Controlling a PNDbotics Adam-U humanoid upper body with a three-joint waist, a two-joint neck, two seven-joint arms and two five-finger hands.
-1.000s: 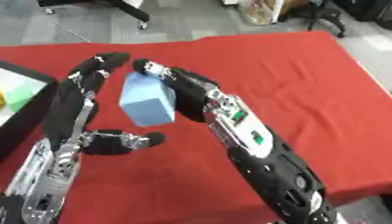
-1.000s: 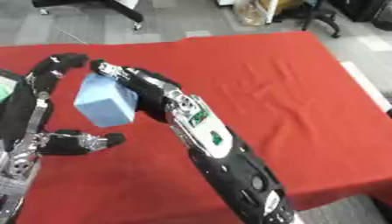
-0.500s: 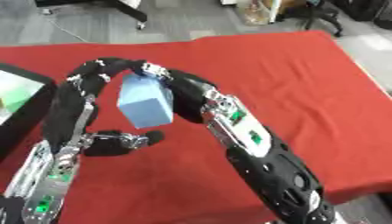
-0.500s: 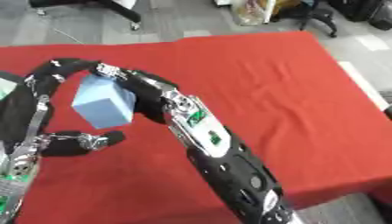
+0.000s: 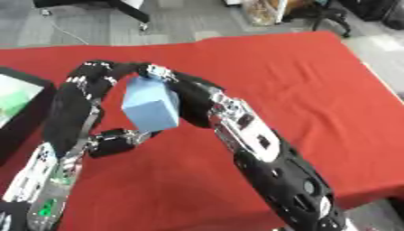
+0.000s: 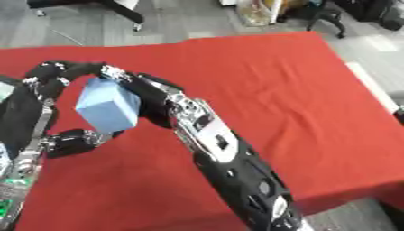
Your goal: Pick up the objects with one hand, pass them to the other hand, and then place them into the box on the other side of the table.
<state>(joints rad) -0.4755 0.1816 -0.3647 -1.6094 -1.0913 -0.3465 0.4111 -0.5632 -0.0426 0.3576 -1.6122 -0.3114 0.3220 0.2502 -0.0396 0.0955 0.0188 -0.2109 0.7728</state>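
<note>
Pale blue, the block (image 5: pixel 150 109) hung in the air above the red tablecloth (image 5: pixel 300 81), gripped between both hands. Against the block's left side, the left hand (image 5: pixel 83 101) curled its fingers over the top edge while its thumb hooked under the bottom corner. Against the block's right side, the right hand (image 5: pixel 189 101) pressed its palm, its fingers bent over the top. Left of the block, a black box (image 5: pixel 28 115) with a green thing inside sat at the table's edge.
</note>
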